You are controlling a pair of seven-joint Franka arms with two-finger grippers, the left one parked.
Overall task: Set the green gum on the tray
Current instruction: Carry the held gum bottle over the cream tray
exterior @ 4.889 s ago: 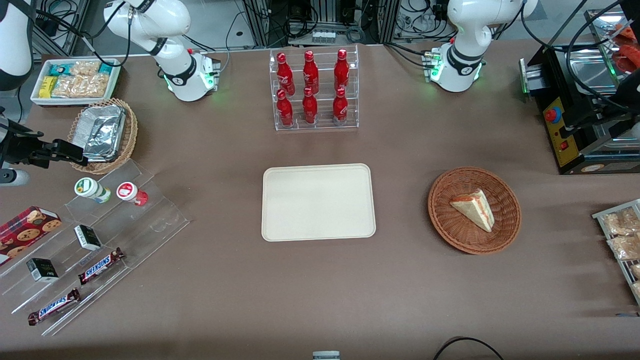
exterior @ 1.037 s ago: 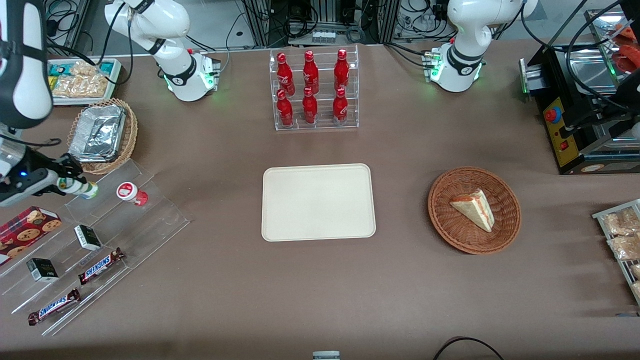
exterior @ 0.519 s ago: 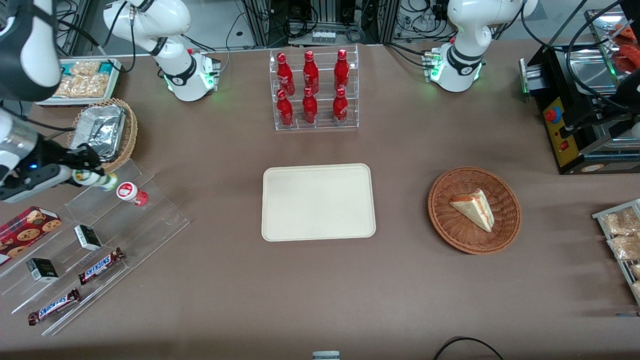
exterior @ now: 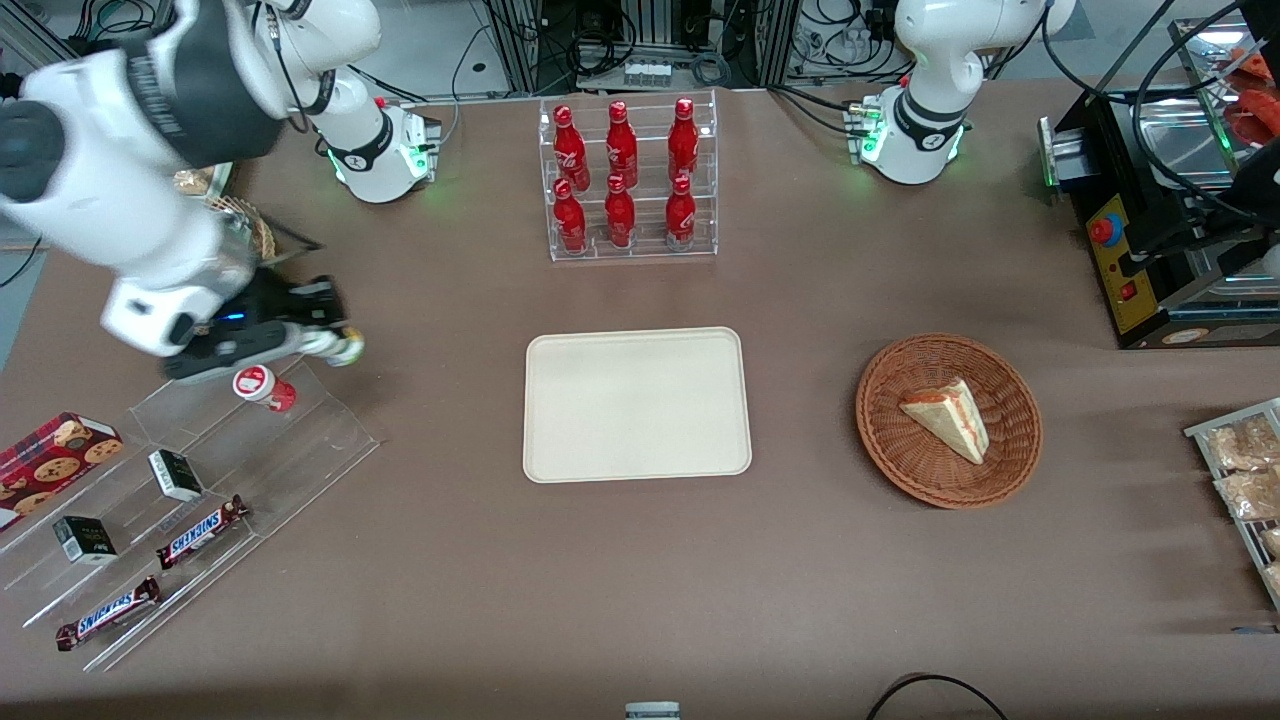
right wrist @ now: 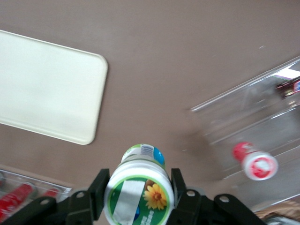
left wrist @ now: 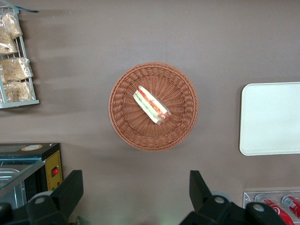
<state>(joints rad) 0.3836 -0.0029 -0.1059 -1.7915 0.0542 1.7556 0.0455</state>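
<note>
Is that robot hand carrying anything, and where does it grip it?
Yes: the gripper holds the green gum, its fingers pinching the canister's sides just under the lid.

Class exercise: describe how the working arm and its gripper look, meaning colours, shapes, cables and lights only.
The working arm has rounded, glossy white shells joined by black bands at the joints. Its base glows with a green light ring, and black cables run along it. The gripper, above the table between the clear display stand and the tray, is black with a small blue light.
</note>
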